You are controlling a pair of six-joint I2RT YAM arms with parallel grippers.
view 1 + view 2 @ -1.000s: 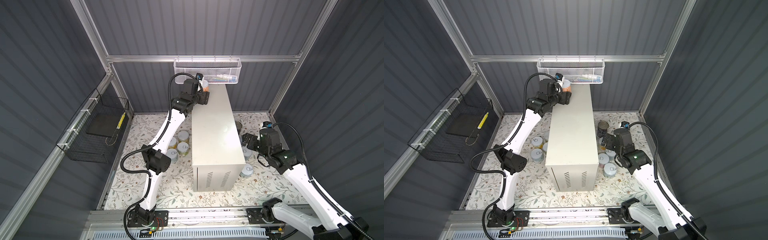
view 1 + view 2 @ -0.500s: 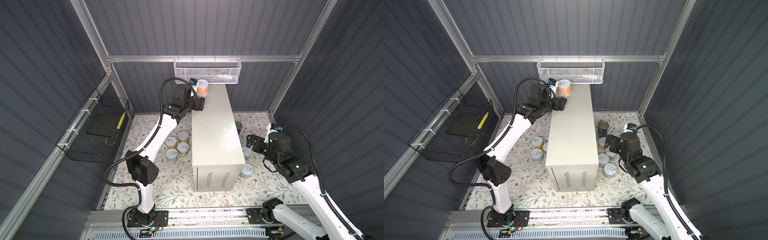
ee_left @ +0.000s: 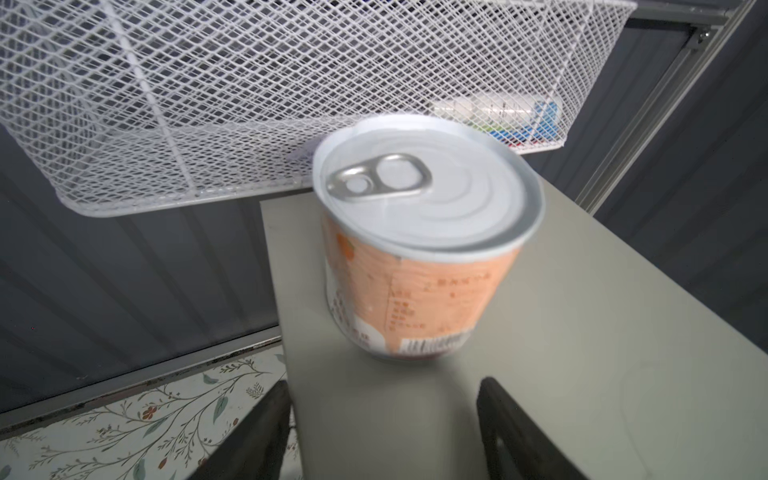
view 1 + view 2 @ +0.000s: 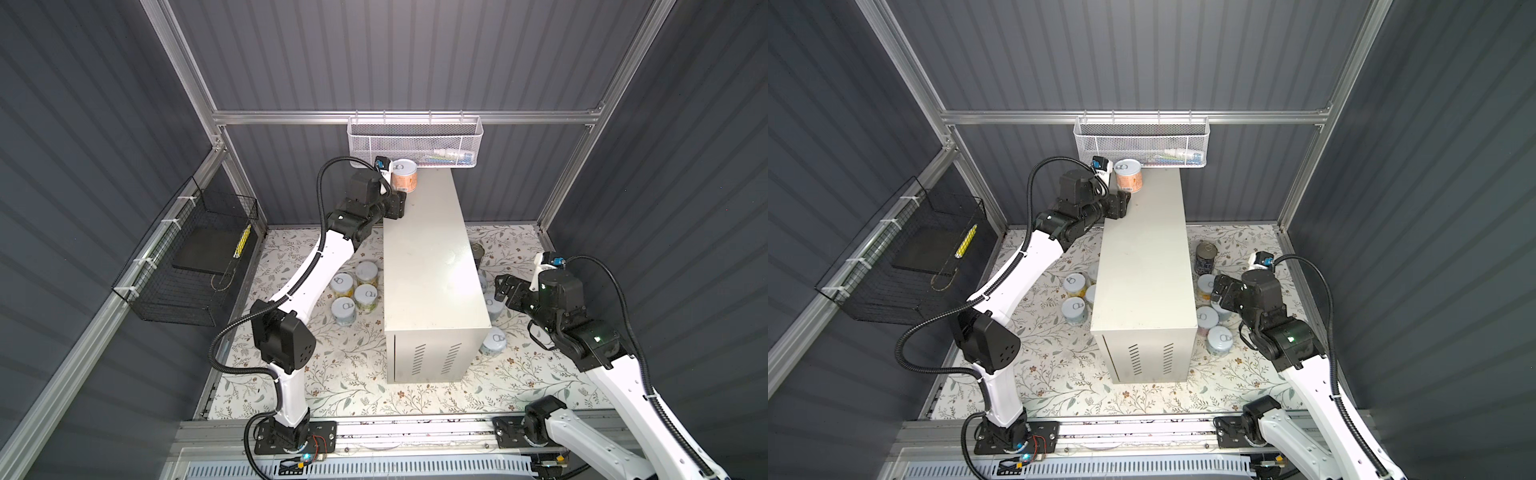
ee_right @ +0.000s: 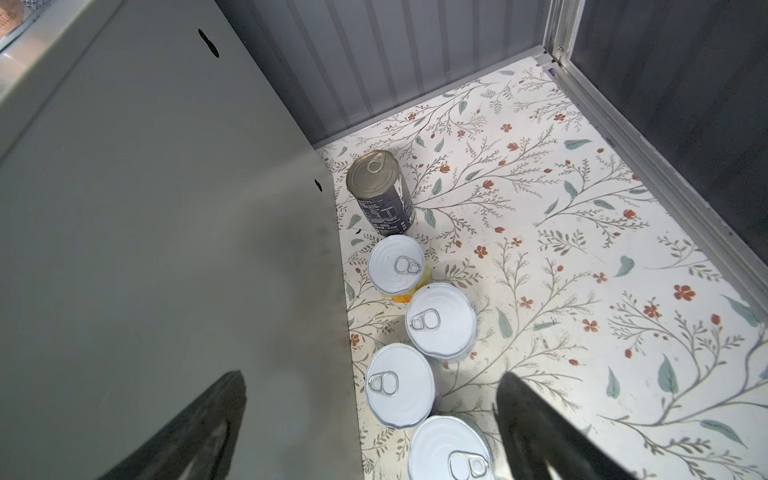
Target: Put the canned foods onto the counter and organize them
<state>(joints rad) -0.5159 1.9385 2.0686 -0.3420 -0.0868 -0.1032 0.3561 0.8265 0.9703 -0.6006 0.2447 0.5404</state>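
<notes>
Orange-labelled can (image 4: 404,176) stands alone at the far left corner of the counter (image 4: 428,257), the left hand (image 3: 382,382) spread and empty beside it, while the remaining cans (image 5: 440,320) wait on the floor (image 4: 349,374), the right hand (image 5: 372,378) spread, empty, above some.

1. The counter (image 4: 432,266) stands on the floor (image 4: 353,374) in the middle of the enclosure, its long axis running front to back.
2. The counter-top can (image 4: 405,176) stands upright at the far left corner of the counter.
3. The mesh basket (image 4: 415,141) hangs on the back rail, above and behind the counter's far end. Small items lie in its right end.
4. The wire basket (image 4: 187,270) hangs on the left wall, well apart from the counter.
5. The left cluster of cans (image 4: 365,294), four in number, stands on the floor just beside the counter's left side.
6. The right row of cans (image 4: 1207,286) runs along the counter's right side. The taller can (image 4: 1206,257) stands at the far end of the row.
7. The left gripper (image 4: 397,205) is at the counter's left edge, just in front of the counter-top can and apart from it. The right gripper (image 4: 1219,290) hangs above the right row of cans.
</notes>
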